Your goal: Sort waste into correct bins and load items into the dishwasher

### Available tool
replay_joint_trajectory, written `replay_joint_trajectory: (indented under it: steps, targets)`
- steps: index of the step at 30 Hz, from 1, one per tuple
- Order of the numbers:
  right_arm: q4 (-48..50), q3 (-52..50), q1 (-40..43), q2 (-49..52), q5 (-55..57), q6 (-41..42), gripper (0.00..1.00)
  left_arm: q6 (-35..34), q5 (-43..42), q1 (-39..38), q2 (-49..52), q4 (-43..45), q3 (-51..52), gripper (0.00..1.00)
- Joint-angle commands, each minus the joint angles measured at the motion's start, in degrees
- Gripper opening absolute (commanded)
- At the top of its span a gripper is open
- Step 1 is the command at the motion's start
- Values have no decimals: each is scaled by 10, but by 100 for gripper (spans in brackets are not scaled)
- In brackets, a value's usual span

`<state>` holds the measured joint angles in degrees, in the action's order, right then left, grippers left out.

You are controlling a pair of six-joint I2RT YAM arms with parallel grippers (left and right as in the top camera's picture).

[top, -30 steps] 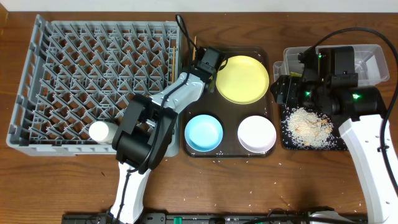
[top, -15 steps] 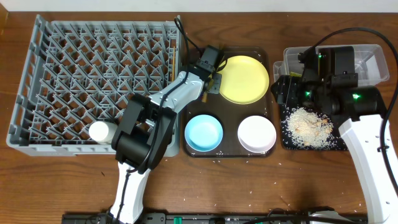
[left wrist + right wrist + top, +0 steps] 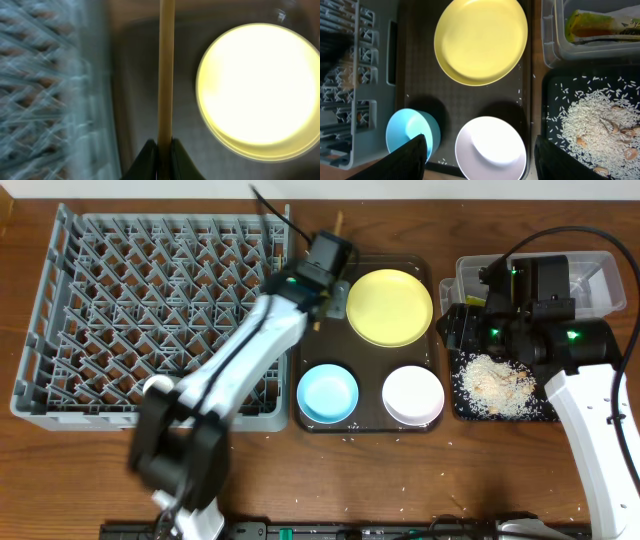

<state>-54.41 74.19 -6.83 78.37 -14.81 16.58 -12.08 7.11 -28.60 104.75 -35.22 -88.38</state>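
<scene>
The left arm reaches out from its base with a bend at the elbow, its links smeared by blur in the overhead view. At its end the left gripper has its jaws closed tight on a chopstick. The two dark fingers press in from either side, and the stick lies across the grip, sticking out on both sides of the gripper.

The right arm rises as a white forearm and folds at a dark wrist with green lights showing. The right gripper points down with its jaws spread wide. One dark finger stands at each side of its own camera's view, with nothing between them.
</scene>
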Motion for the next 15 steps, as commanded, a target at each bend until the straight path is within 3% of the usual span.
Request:
replay_joint_trajectory:
  steps: [1, 6, 11, 15]
  targets:
    - [-3, 3, 0, 0, -5, 5, 66, -2, 81, 13, -42, -55, -2, 8]
    - [-5, 3, 0, 0, -5, 5, 67, -3, 103, 61, -26, -85, 19, 8]
    - [-7, 3, 0, 0, -5, 5, 67, -2, -14, 113, 22, -74, 38, 8]
    - [-7, 3, 0, 0, -5, 5, 66, -2, -38, 119, 29, -74, 38, 11]
